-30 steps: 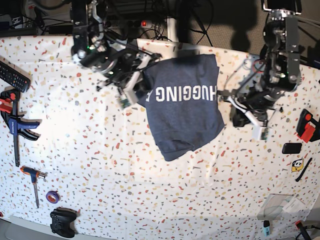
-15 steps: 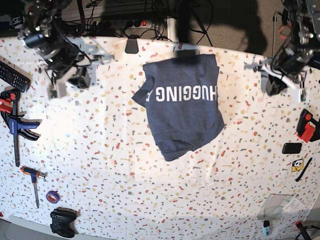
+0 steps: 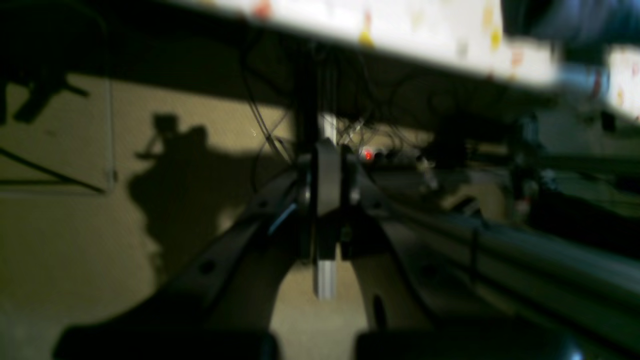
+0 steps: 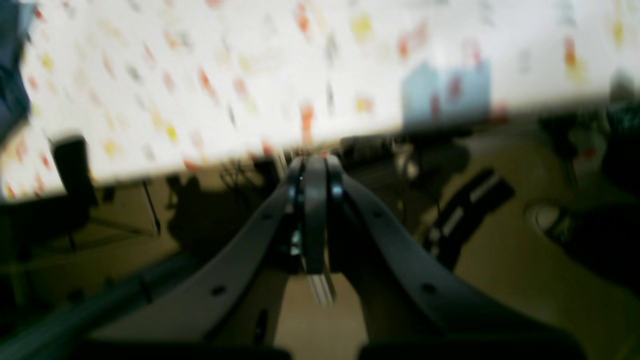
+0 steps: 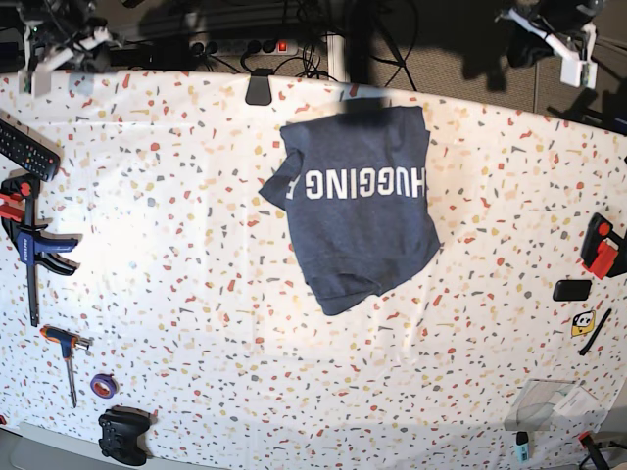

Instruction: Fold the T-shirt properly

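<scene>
Both pincers — left (image 3: 325, 200), right (image 4: 315, 210) — are pressed together, empty; shirt (image 5: 358, 206) lies folded mid-frame on the tabletop (image 5: 196, 323).

Speckled table (image 5: 196, 323) — T-shirt (image 5: 358, 220), tools (image 5: 39, 245)

The T-shirt (image 5: 358, 211) lies folded on the speckled table (image 5: 216, 333), white "HUGGING" lettering facing up and reading upside down. Its lower edge sits crooked. The left gripper (image 5: 558, 44) is at the top right corner, the right gripper (image 5: 59, 54) at the top left; both are well apart from the cloth. A clamp (image 5: 29, 240), screwdriver (image 5: 67, 357) and game controller (image 5: 122, 434) lie along the table's left edge.
</scene>
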`<control>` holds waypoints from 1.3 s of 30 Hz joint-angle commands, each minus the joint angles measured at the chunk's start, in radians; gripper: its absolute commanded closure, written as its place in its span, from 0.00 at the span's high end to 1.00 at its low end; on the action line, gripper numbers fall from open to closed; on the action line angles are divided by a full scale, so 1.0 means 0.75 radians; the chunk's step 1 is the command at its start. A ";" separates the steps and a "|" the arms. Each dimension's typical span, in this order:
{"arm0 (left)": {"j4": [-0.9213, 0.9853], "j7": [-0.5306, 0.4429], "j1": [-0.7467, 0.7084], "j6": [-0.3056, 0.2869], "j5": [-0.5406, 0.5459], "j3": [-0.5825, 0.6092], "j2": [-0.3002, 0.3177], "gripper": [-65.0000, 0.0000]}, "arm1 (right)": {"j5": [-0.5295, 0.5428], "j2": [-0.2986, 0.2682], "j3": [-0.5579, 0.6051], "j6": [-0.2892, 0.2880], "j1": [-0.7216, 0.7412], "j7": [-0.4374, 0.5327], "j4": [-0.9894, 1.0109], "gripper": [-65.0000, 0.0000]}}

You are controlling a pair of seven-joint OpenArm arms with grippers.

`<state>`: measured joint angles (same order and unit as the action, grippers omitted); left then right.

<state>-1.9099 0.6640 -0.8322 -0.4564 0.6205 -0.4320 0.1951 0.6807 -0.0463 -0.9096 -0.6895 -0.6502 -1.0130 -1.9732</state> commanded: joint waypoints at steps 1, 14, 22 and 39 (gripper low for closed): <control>-0.020 -0.018 -0.036 -0.011 0.007 -0.009 0.008 0.00 | 0.014 0.005 -0.009 -0.011 -0.041 0.017 -0.024 0.00; 0.613 -0.189 0.031 -0.177 -0.182 -0.008 -0.053 0.00 | -0.242 0.047 0.123 -0.011 -0.111 0.183 0.555 0.00; 1.340 -0.347 0.349 -0.181 -0.405 -0.008 -0.053 0.00 | -0.421 -0.170 0.385 -0.011 -0.074 0.536 1.087 0.00; 1.796 -0.465 0.648 -0.180 -0.654 -0.008 -0.141 0.00 | -0.556 -0.325 0.868 0.058 0.406 0.748 1.801 0.00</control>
<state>-0.5591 0.3145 -0.3359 -0.5819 0.1314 -0.4370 0.0830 0.2615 -0.2794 -0.2531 -0.6395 -0.3405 -0.4515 -0.6189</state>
